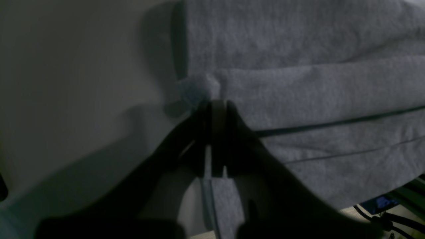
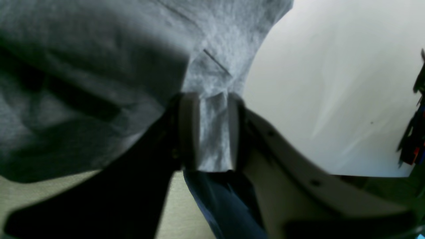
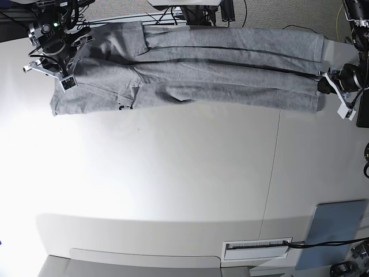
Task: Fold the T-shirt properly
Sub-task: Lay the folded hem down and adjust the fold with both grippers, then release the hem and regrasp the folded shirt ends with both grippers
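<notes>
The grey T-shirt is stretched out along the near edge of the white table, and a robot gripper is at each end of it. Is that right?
Not quite. The grey T-shirt lies along the far edge of the white table, not the near one, as the base view shows. The rest holds: the right gripper is at one end and the left gripper at the other.

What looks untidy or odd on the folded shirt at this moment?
The T-shirt lies in a long band across the far side of the table, but its folded layers are uneven: the end by the right gripper is bunched and wrinkled.
</notes>
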Robot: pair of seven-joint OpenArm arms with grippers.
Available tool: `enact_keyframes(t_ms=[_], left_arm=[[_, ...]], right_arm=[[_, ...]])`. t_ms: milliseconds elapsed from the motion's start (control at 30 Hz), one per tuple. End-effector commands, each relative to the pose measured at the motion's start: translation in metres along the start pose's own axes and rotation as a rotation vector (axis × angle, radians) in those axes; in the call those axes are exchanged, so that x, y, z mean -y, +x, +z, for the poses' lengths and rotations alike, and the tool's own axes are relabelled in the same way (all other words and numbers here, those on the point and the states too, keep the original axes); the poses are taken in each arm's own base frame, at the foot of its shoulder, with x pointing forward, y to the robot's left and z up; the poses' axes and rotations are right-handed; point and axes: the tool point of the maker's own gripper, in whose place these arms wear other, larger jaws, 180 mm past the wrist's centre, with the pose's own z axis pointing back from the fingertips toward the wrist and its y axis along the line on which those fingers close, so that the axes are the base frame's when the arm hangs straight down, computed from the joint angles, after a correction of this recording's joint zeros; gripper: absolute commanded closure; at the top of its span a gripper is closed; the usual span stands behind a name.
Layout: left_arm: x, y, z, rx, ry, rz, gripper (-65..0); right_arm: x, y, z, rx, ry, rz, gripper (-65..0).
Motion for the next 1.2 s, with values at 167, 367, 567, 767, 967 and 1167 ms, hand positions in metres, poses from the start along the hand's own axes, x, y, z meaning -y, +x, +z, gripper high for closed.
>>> enact_keyframes(t_ms=[167,367,567,767,967,1167], left_arm=[[-0.008,0.01,0.01,0.017,0.026,-0.019,-35.3],[-0.008,0.014,0.009,0.047,0.025,-0.009,-41.5],[-0.017,0.003,0.005,0.106,0.049,0.077,-41.5],[-0.023,-0.019,0.001,0.106,0.056,0.12,-41.5],[-0.022,-0.019,0.002,0.149,0.053,0.142,-41.5],[-0.032,0.0,0.02,0.289,0.043,0.217,-41.5]], right_arm=[[0.008,0.004,0.004,0.017,-0.028,0.015,-18.7],[0.009,0.006,0.004,0.027,-0.029,0.015,-18.7],[0.009,0.006,0.004,0.029,-0.029,0.014,-18.7],[0.006,0.027,0.006,0.146,-0.012,-0.038,-18.7],[-0.031,0.062,0.018,0.34,0.21,-0.104,-18.7],[-0.054,0.072,0.028,0.405,0.335,-0.079,-18.7]])
